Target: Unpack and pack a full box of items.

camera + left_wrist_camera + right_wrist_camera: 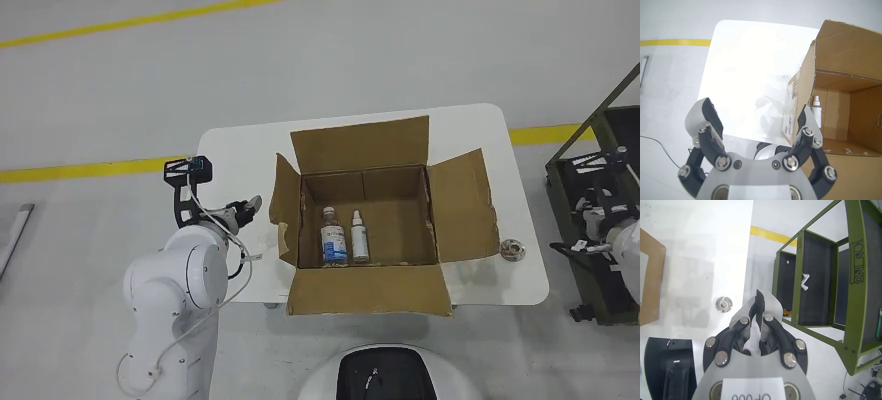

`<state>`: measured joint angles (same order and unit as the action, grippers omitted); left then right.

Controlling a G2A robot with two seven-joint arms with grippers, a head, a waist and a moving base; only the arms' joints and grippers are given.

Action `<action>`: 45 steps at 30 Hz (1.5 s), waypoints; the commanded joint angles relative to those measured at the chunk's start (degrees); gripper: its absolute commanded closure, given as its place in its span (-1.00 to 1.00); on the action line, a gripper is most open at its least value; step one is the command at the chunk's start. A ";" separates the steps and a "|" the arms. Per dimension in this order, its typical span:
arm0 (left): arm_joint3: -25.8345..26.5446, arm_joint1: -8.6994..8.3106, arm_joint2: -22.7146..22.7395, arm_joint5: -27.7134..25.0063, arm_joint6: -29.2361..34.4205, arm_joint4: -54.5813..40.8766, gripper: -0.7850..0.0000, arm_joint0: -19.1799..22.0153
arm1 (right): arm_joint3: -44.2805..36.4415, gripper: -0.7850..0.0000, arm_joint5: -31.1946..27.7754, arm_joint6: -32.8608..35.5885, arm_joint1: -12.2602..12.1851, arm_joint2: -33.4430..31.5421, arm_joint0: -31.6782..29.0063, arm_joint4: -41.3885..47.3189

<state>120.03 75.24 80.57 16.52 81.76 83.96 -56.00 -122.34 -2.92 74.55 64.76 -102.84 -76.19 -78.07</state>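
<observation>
Nearest the robot, the cardboard box (365,290) stands in the middle of the white table (240,150) with all four flaps folded outward. Left of it, the left gripper (756,109) hangs over the table just beside the left flap, its fingers spread wide with nothing between them. The right gripper (758,302) is just off the table's right edge, its fingers pressed together and empty.

Inside the box, by the near wall, a clear bottle (334,240) with a blue-and-white label and a slimmer spray bottle (359,238) sit side by side. Their long axes are parallel, caps toward the far side; lying or upright, I cannot tell. White shipping labels (789,121) on the box's outer wall are too small to read.

A small round metal piece (724,304) lies near the table's right edge. Beyond it stands a green rack (853,294) with black lettering.
</observation>
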 commanded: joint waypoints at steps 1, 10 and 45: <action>0.00 0.00 0.00 0.00 0.00 0.00 -1.00 0.00 | -0.02 1.00 0.02 -0.04 0.00 -0.01 0.00 0.03; 0.00 0.00 0.00 0.00 0.00 0.00 -1.00 0.00 | 4.15 1.00 -0.82 2.59 -0.01 2.05 0.06 0.26; 0.00 0.00 0.00 0.00 0.00 0.00 -1.00 0.00 | 20.68 0.15 -7.14 13.45 -1.70 9.67 9.95 12.38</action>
<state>120.03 75.24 80.57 16.52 81.76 83.96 -56.00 -101.66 -10.07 88.00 63.06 -93.16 -66.24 -65.70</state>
